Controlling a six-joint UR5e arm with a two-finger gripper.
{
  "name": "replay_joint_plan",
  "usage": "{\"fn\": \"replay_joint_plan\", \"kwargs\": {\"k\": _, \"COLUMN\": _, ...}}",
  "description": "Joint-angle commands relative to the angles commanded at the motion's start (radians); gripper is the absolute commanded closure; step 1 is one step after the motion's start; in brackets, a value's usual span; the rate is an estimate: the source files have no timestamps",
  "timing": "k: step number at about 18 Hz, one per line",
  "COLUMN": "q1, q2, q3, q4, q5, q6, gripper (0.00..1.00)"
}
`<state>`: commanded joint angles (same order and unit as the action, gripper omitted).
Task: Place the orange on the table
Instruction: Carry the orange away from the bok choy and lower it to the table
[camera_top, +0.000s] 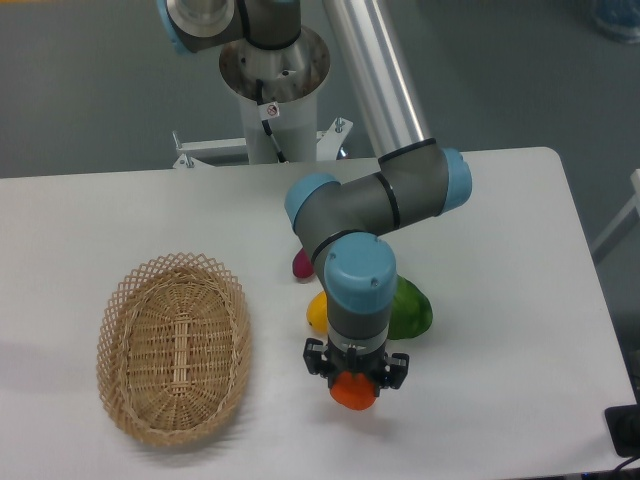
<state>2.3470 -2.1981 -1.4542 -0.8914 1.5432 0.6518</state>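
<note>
Orange placement, single fixed view. Large white rectangular table (120, 210) with rounded corners carries everything. UR5e arm (375, 200), grey links with light blue joint caps, reaches down from the far edge and bends toward the near edge at the middle of the table. Oval woven wicker basket (174, 346) sits toward the near left part of the table, well apart from the arm's wrist. Green rounded vegetable (410, 310) lies just right of the wrist, partly hidden behind it. Elongated yellow fruit (316, 312) shows only as a small end at the wrist's left side; whether it touches the green vegetable cannot be told, since the wrist covers the gap. Dark purple-red elongated item (300, 266) shows only as a sliver behind the arm's elbow joint. Black two-finger gripper (354, 384) points straight down near the table's near edge. Small round orange-red orange (353, 393) sits between the fingers, which are clamped on its sides. Faint shadow lies on the table just beside it; the orange is held clear of the tabletop.
</note>
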Motion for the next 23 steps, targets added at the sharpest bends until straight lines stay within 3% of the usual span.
{"fn": "replay_joint_plan", "kwargs": {"k": 10, "q1": -0.02, "q2": -0.023, "q3": -0.028, "q4": 0.037, "q5": 0.009, "q6": -0.006, "gripper": 0.39}}
{"fn": "replay_joint_plan", "kwargs": {"k": 23, "q1": -0.02, "q2": -0.017, "q3": -0.029, "q4": 0.043, "q5": 0.011, "q6": -0.001, "gripper": 0.17}}
